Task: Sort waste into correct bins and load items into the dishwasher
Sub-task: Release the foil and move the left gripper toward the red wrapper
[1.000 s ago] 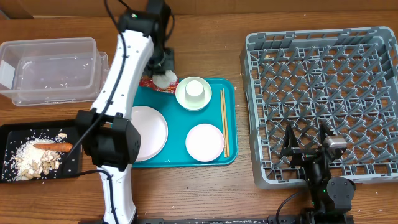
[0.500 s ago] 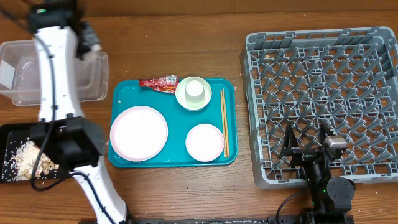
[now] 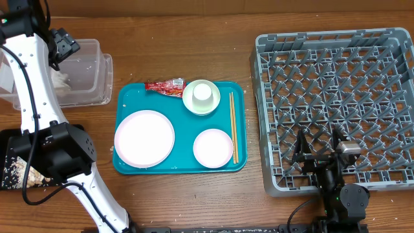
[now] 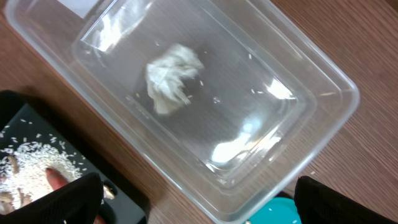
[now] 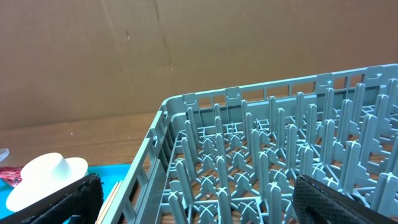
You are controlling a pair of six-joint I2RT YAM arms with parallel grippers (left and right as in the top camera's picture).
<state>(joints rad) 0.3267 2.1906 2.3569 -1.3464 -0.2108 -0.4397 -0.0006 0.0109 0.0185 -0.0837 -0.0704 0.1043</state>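
Left pincer (image 4: 199, 205) hangs wide and empty above the clear rectangular plastic tub (image 4: 323, 90) at the counter's (image 3: 194, 39) 10 o'clock; crumpled white tissue (image 4: 173, 78) lies inside. Waste sorting in hand. Next, judged: red foil wrapper (image 3: 165, 85), at 11 o'clock on the teal tray (image 3: 184, 123), needing a flat, low pinch.

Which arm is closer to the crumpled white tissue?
Left. The left gripper hangs over the tissue in the clear tub; the right gripper sits far off by the dish rack.

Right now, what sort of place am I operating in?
Likely a tabletop dish-clearing test station: a grey dish rack, a teal tray of white dishes, and a clear tub holding a tissue.
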